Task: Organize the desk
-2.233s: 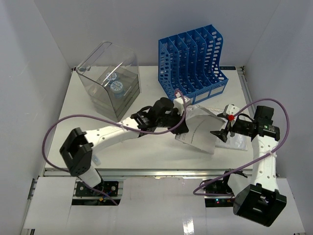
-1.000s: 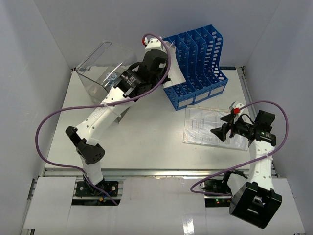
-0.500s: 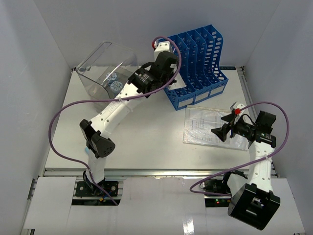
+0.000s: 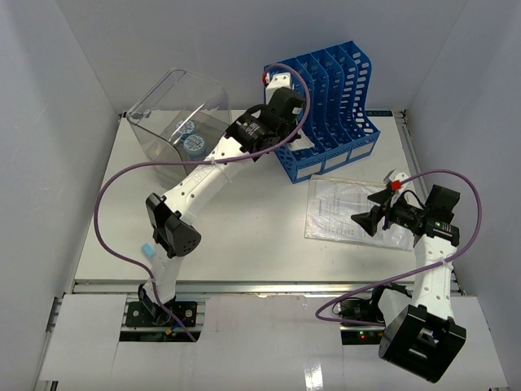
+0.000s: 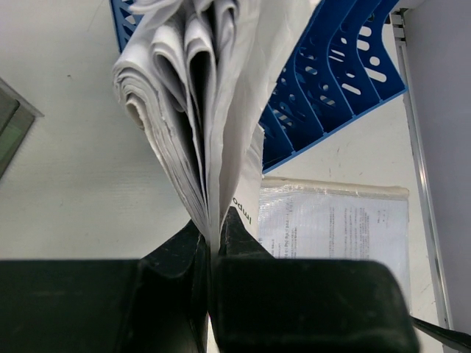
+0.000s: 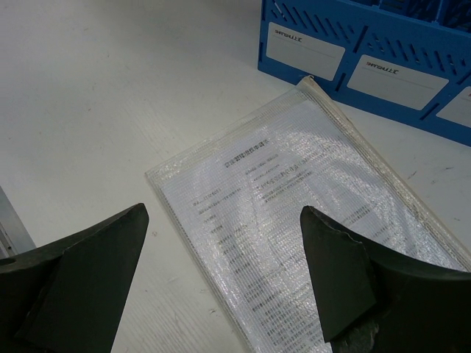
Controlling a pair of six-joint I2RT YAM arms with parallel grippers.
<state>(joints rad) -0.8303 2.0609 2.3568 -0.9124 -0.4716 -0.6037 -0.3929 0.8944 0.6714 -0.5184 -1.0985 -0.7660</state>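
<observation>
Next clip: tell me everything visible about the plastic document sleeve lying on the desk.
The sleeve is a clear, glossy plastic pocket with a thicker strip along one edge, holding a white sheet of printed text. It lies flat on the white desk, right of centre, just in front of the blue file rack, with one corner reaching toward the rack's base. The right end effector hovers over it, open and apparently not touching it.

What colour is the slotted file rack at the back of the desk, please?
The file rack is blue, seen best in the top external view.
</observation>
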